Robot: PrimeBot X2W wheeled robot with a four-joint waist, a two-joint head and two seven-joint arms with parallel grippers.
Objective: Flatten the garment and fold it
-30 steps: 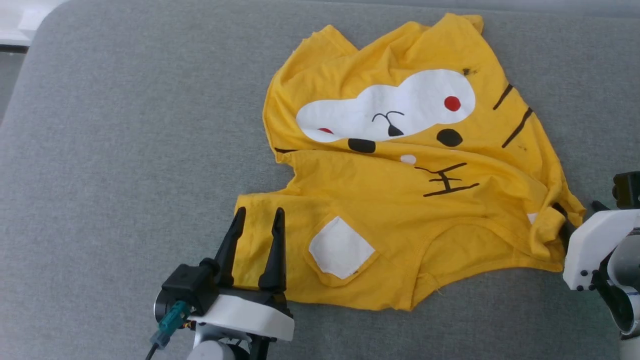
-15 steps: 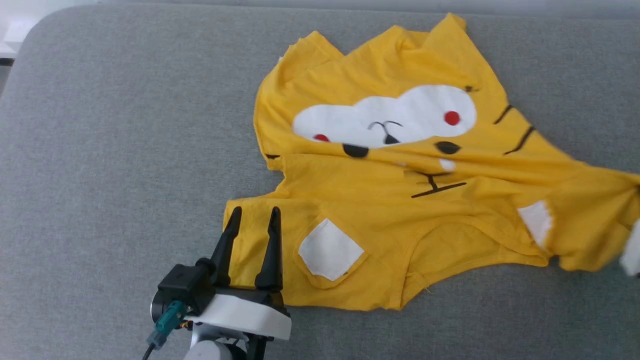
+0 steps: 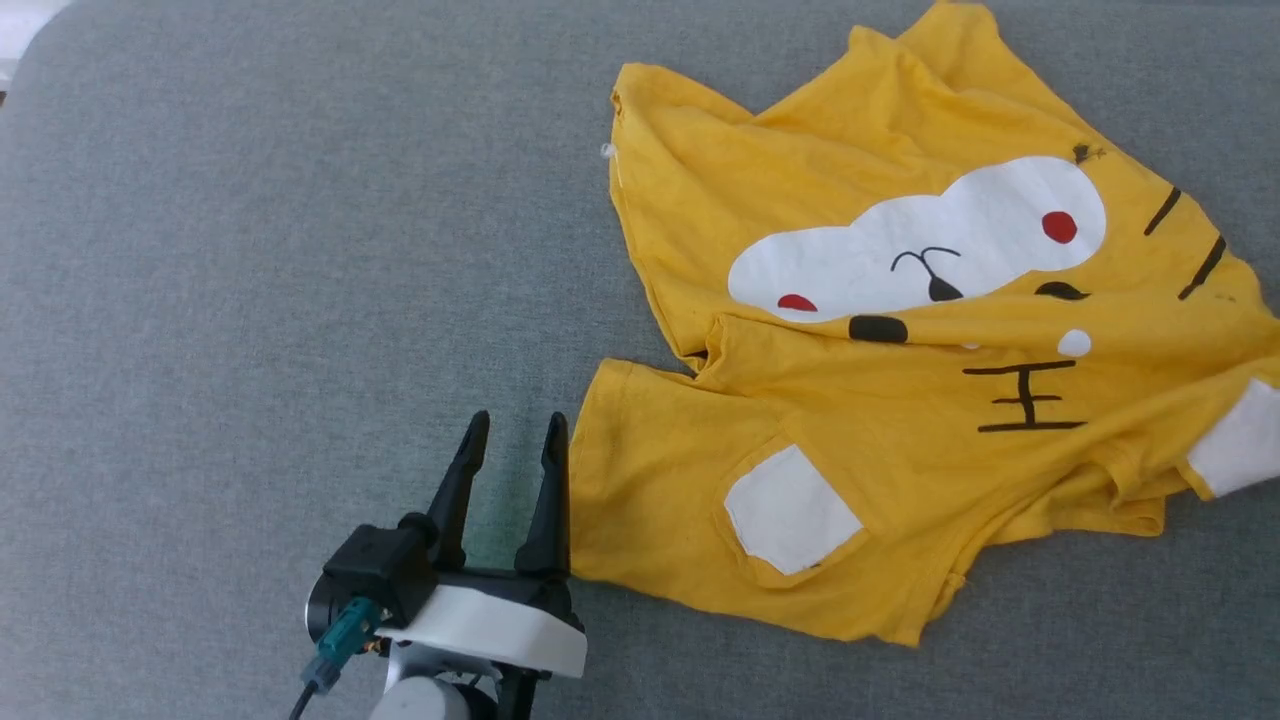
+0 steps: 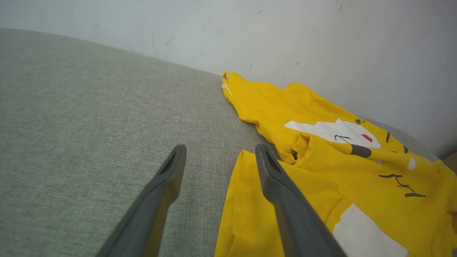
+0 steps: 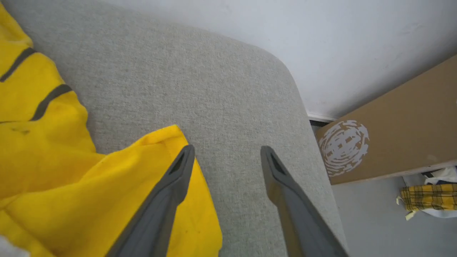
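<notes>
The left gripper (image 3: 518, 422) stands released and empty, one finger just beside the near sleeve's hem. The right gripper (image 5: 227, 149) is released too, at the other sleeve's edge. The garment (image 3: 880, 400) lies rumpled on the desk (image 3: 250, 250). It looks light and limp, best pinched at the hems. Since a second ago it has slid right, and its right sleeve is pulled out.

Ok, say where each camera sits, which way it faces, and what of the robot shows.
Head view: on the head, facing forward and down at the garment on the grey surface; left gripper at lower left.
Left wrist view: along the left gripper's open fingers, toward the garment's near edge and a pale wall.
Right wrist view: along the right gripper, fingers open, over the garment's edge, a cardboard box beyond.
Shared: head and left wrist views both show the face print.
</notes>
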